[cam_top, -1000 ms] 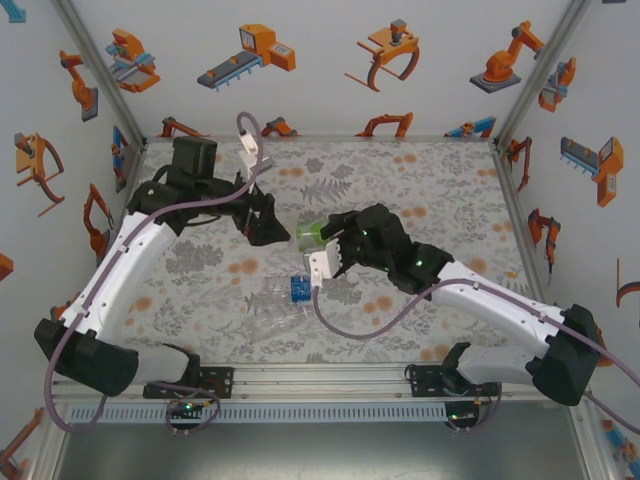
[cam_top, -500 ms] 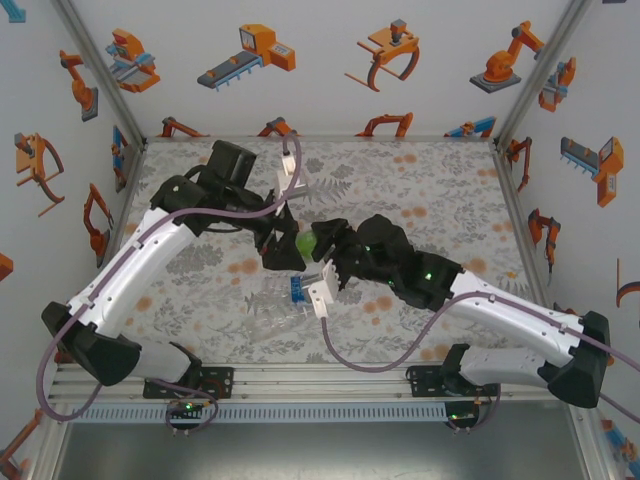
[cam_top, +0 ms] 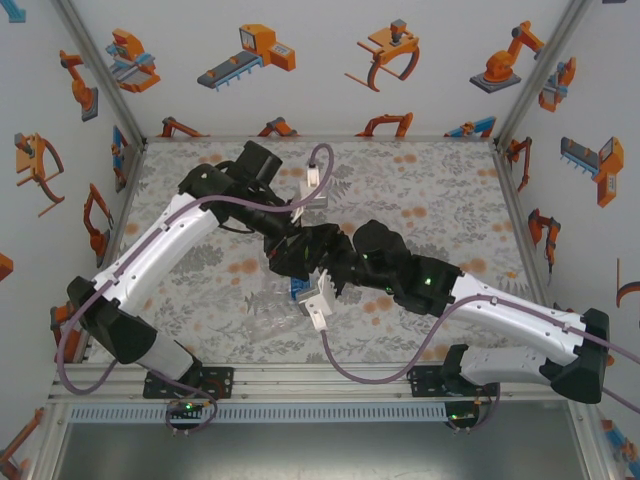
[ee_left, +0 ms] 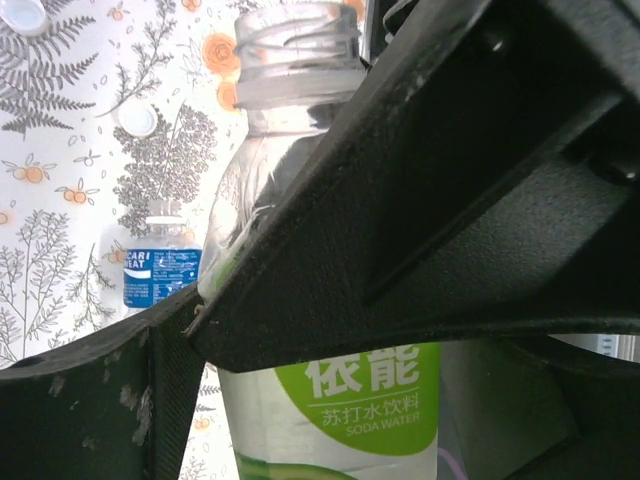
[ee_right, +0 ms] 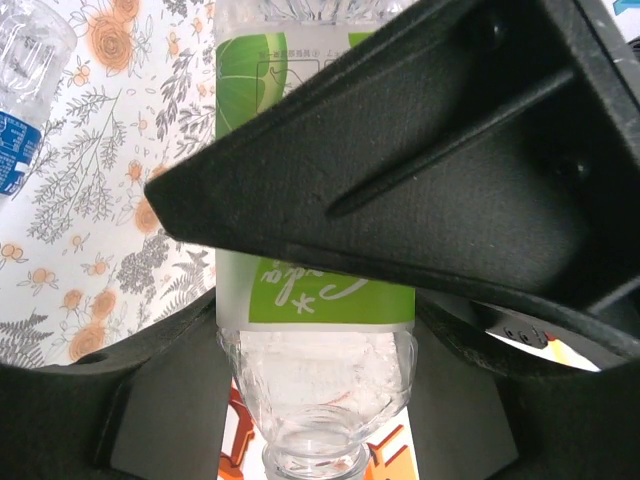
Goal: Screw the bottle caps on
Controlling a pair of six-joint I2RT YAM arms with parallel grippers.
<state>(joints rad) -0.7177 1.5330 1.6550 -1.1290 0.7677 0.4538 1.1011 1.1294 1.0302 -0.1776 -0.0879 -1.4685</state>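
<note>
The green-labelled bottle (ee_left: 372, 400) is held off the table by my right gripper, its threaded neck (ee_left: 300, 40) bare with no cap on it. My right gripper (ee_right: 320, 300) is shut on the bottle's label (ee_right: 300, 290). My left gripper (ee_left: 300, 380) is closing around the body from the other side, not yet gripping it. In the top view the two grippers meet at mid-table, left (cam_top: 288, 252) and right (cam_top: 322, 250), hiding this bottle. Two white bottle caps (ee_left: 22, 12) (ee_left: 137, 118) lie on the table. The blue-labelled bottle (cam_top: 298, 290) and the plain clear bottle (cam_top: 265, 312) lie just in front.
The floral table (cam_top: 430, 190) is walled on three sides by white panels with orange robot pictures. A metal rail (cam_top: 320, 385) runs along the near edge. Cables loop from both wrists over the table's middle.
My left arm has swung right to the green bottle and its jaws have narrowed around it. The right gripper kept its hold and shifted slightly left and nearer.
</note>
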